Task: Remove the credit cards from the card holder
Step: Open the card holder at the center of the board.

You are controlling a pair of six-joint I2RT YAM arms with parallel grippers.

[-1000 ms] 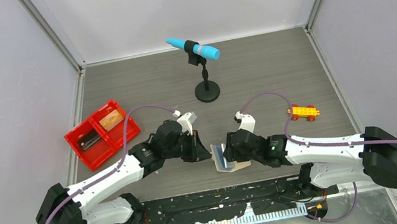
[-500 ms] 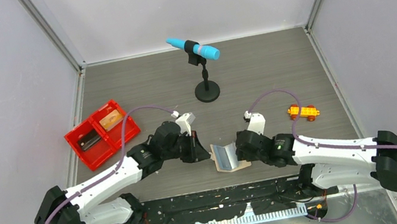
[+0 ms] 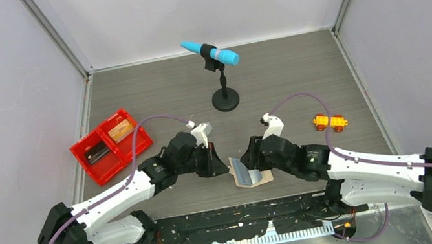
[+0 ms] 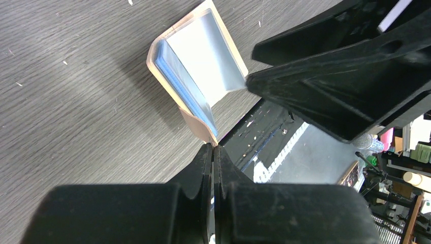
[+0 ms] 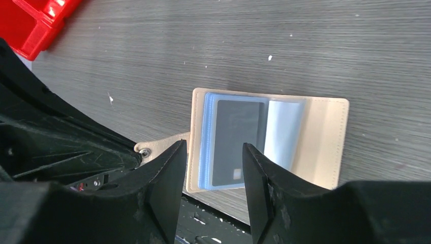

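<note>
My left gripper (image 4: 212,147) is pressed together, and the tip of the side tab (image 4: 199,126) of the card holder (image 5: 325,137) sits right at its fingertips, so it appears to be pinching that tab. The holder is held open above the grey surface (image 3: 285,78), close to the near edge and between my 2 arms, with its tan inner face up. My right gripper (image 5: 213,147) is about half open and hangs just above the holder's left half, touching nothing that I can see. Between its 2 fingers I can see the blue-grey sleeves (image 5: 205,152) stacked against the left leaf. A dark card (image 5: 239,134) is tucked in the top one, and a shiny clear leaf lies just to that card's right. In the top view the 2 grippers are close together over the holder, the left at its left edge and the right over its middle. Well apart to the left stands the red tray (image 3: 86,163). A tan-orange card (image 3: 122,130) lies in its far compartment and a blackish card (image 3: 97,154) in its near one.
</note>
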